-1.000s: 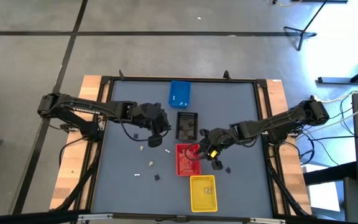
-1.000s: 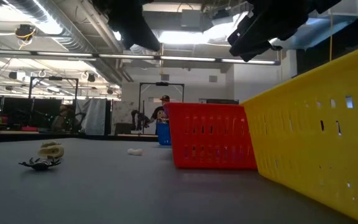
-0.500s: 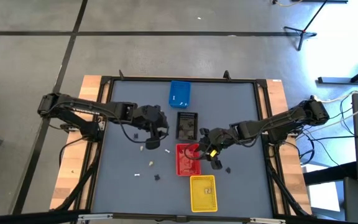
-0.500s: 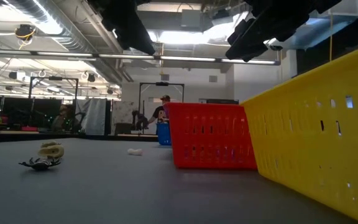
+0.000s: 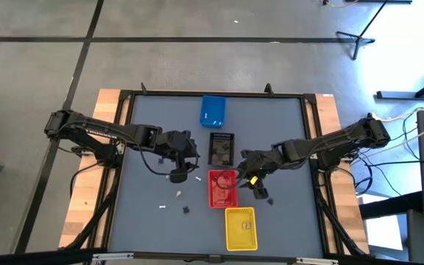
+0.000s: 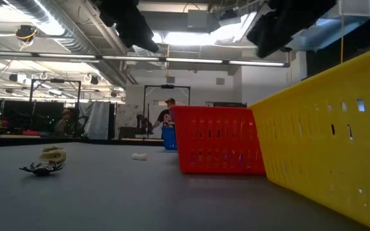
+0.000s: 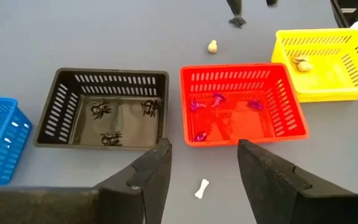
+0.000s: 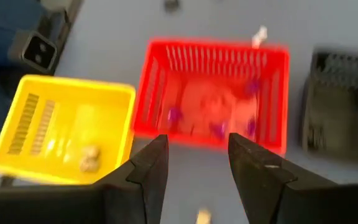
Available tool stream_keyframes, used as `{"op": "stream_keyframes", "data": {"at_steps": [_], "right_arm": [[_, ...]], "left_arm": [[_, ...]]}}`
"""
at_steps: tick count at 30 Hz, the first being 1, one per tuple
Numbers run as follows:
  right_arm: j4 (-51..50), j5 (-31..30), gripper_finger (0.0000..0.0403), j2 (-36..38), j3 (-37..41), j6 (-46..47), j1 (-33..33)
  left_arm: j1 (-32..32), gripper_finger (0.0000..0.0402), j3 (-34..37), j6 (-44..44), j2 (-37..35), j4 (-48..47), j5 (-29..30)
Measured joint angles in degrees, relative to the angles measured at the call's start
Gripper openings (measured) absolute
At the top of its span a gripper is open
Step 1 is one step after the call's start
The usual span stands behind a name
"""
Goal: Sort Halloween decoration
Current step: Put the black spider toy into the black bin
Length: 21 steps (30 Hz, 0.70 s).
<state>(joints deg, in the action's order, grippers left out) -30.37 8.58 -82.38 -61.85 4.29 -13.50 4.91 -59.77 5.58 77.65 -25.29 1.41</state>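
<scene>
The Halloween decoration pieces are tiny. A white bone lies on the grey table below my left gripper, whose fingers stand open above it. Black spiders lie in the black tray, purple pieces in the red tray, and cream pieces in the yellow tray. My right gripper hangs open and empty beside the red tray. Loose pieces, one cream and one dark, rest on the table.
The blue tray, black tray, red tray and yellow tray form a line down the table's middle. Another dark piece lies right of the red tray. People stand in the room beyond the table.
My right gripper has risen a little beside the red tray's right edge and tipped. The trays and the loose pieces on the table have kept their places.
</scene>
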Motion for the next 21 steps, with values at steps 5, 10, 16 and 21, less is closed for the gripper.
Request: {"op": "stream_keyframes", "data": {"at_steps": [5,10,16,21], "right_arm": [[-12.74,2.29,0.0166,0.01,-4.04,6.48,-0.13],[-20.97,3.47,0.0166,-0.53,-4.05,7.24,-3.58],[-26.78,0.52,0.0166,-1.13,-4.04,2.71,-9.84],[-28.87,-2.03,0.0166,-1.15,-3.94,-1.68,-13.43]], "left_arm": [[0.0,0.0175,0.0,0.0,0.0,0.04,0.0],[0.0,0.0175,0.0,0.0,0.0,0.04,0.0],[0.0,0.0175,0.0,0.0,0.0,0.02,0.93],[0.0,0.0175,0.0,0.0,0.0,0.03,1.06]]}}
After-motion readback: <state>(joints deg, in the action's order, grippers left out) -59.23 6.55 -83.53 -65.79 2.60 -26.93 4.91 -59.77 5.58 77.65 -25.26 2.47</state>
